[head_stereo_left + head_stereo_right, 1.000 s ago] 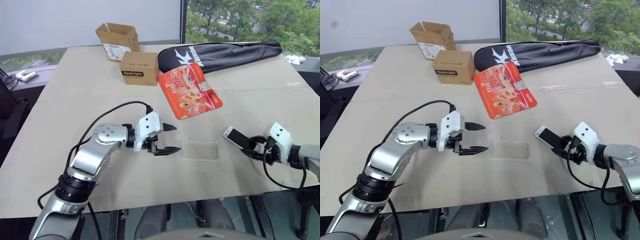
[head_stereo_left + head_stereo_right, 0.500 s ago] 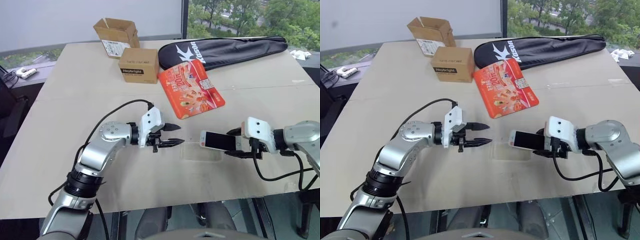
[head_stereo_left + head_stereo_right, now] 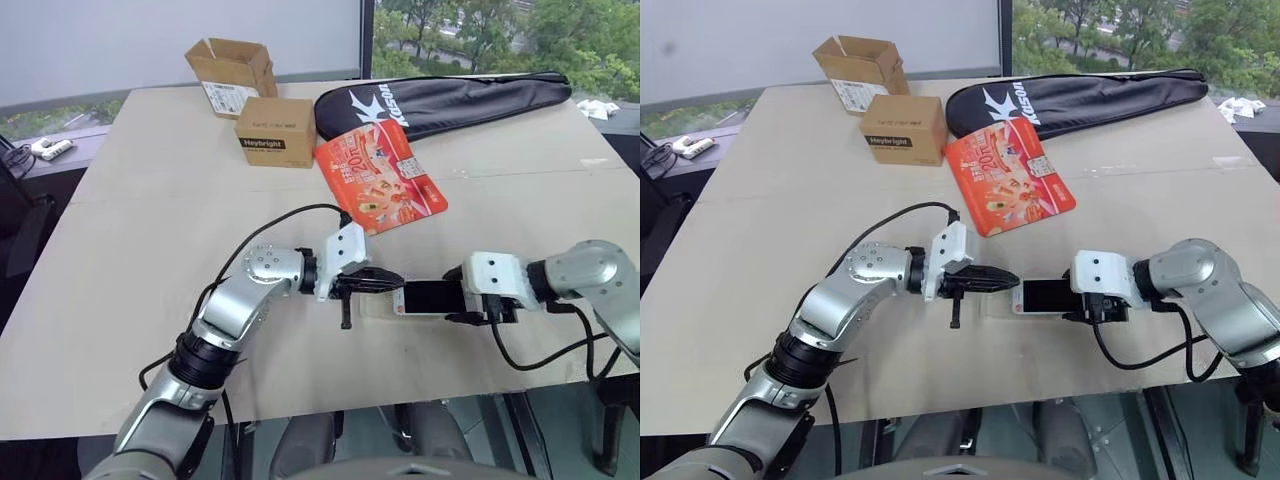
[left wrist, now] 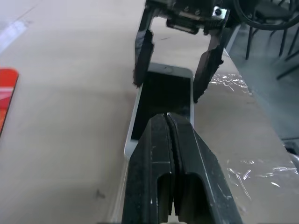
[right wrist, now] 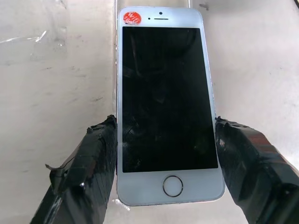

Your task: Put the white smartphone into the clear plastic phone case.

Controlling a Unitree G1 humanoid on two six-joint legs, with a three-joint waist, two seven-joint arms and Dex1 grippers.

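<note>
From the head camera, the right gripper [image 3: 452,297] holds the white smartphone [image 3: 427,296] by its long sides, screen up, low over the clear plastic phone case [image 3: 378,306] on the table [image 3: 150,230]. The left gripper [image 3: 385,283], fingers pressed together, points at the phone's near end.

In the left wrist view, the shut black fingers [image 4: 170,154] overlap the phone's dark screen.

In the right wrist view, the phone [image 5: 166,100] shows a black screen, white bezels, a round home button and a red sticker, clamped between both pads [image 5: 88,161].
</note>
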